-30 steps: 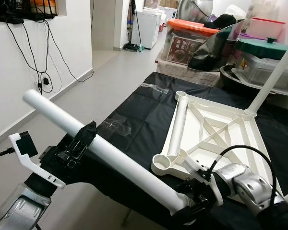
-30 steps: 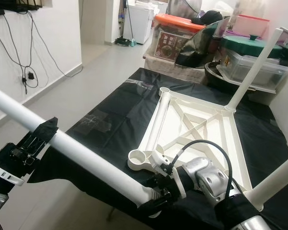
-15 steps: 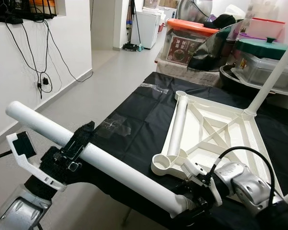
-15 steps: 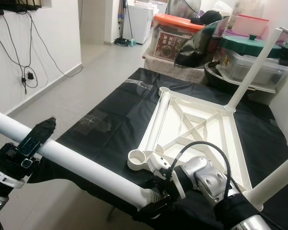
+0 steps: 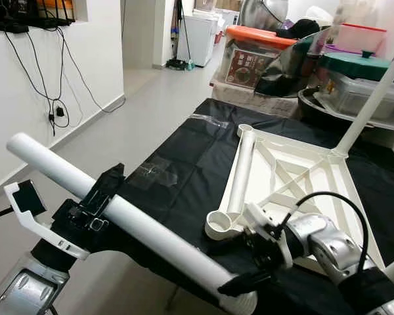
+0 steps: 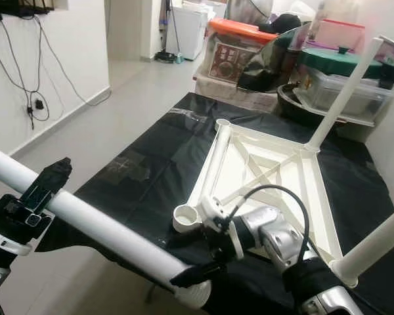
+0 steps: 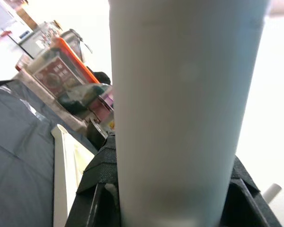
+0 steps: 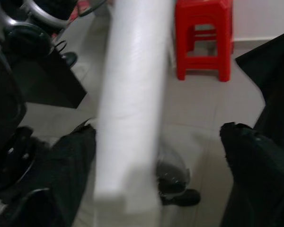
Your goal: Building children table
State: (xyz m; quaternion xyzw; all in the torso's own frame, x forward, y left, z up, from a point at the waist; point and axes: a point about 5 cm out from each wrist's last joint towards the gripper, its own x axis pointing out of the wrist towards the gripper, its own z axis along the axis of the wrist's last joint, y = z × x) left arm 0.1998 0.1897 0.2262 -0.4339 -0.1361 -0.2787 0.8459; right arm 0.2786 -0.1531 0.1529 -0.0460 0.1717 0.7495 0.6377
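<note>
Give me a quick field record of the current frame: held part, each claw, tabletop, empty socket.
held part: white table leg, slanting across the near edge
left claw: shut on the table leg mid-length
right claw: open, fingers either side of the leg's lower end
tabletop: white tabletop frame upside down on black sheet
empty socket: near corner socket, open

Your work surface is a table draped in black sheeting (image 5: 184, 151), standing on a grey tiled floor (image 5: 144, 105). Directly on it, just beyond the right gripper (image 5: 246, 282), lies the upturned white children's tabletop (image 5: 295, 177), its near corner socket (image 5: 220, 225) just ahead of that gripper. Clear tape patches (image 5: 154, 174) sit beyond the left gripper (image 5: 95, 203).
</note>
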